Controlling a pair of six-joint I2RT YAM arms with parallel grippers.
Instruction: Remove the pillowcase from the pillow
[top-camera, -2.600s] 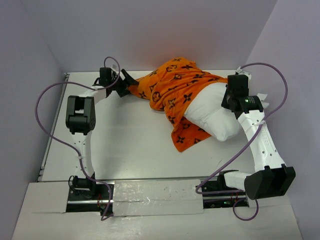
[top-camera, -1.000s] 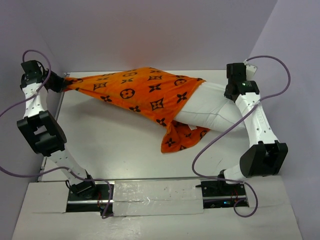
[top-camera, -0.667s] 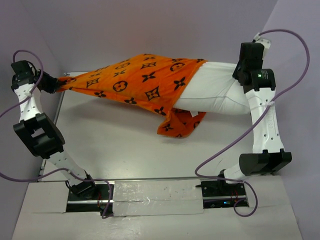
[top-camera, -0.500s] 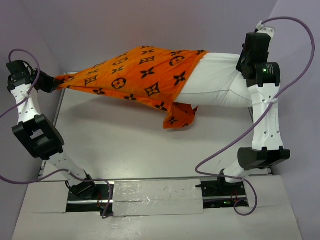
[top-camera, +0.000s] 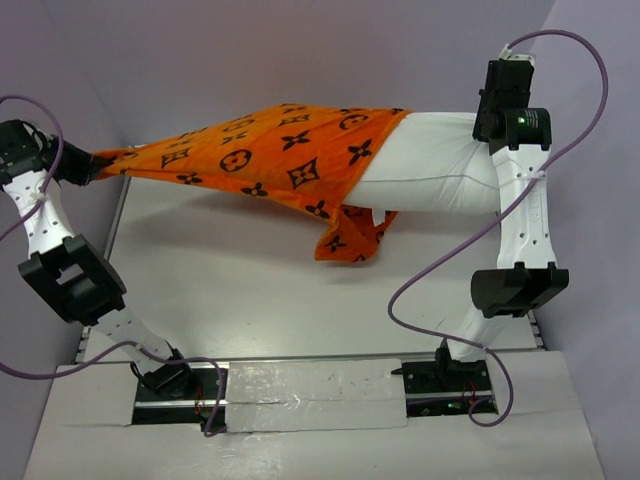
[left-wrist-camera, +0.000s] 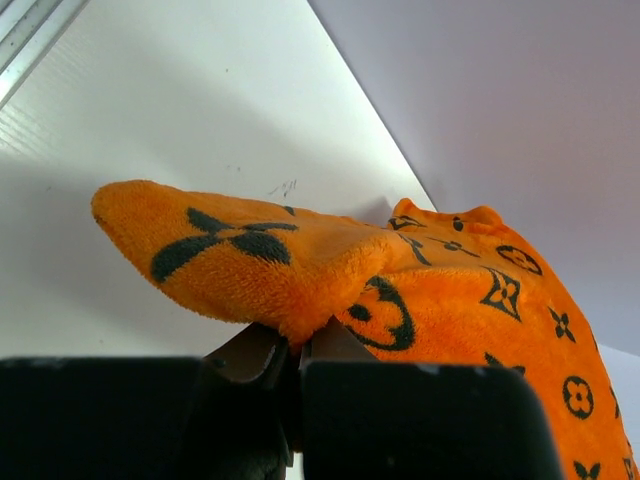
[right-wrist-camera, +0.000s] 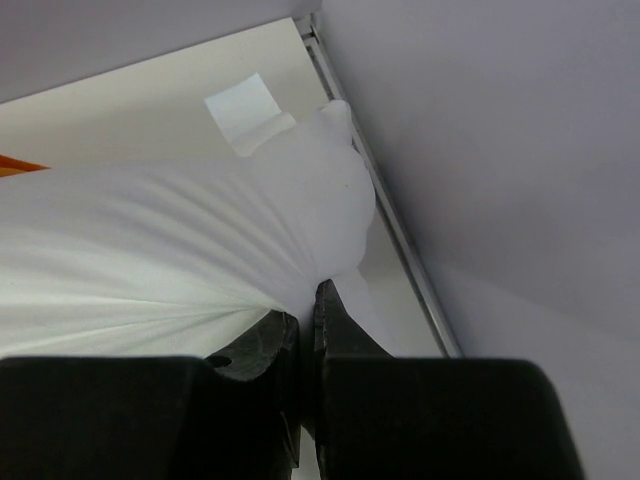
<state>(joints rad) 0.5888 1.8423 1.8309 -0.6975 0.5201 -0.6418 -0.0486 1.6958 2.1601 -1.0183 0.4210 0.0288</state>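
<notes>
the left gripper (left-wrist-camera: 297, 352) was clamped on a corner of the pillowcase (top-camera: 265, 160), the right gripper (right-wrist-camera: 306, 322) pinched the pillow (top-camera: 430, 165), both stretched taut above the table (top-camera: 220, 290).

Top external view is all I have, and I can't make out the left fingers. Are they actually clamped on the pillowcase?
Observer: Yes. In the left wrist view the left gripper is shut on a thick fold of the pillowcase, with a loose flap poking out to one side.
Operator: And the right one on the pillow?
Observer: The right wrist view shows the right gripper shut on a bunched corner of the pillow, with creases fanning out from the pinch.
</notes>
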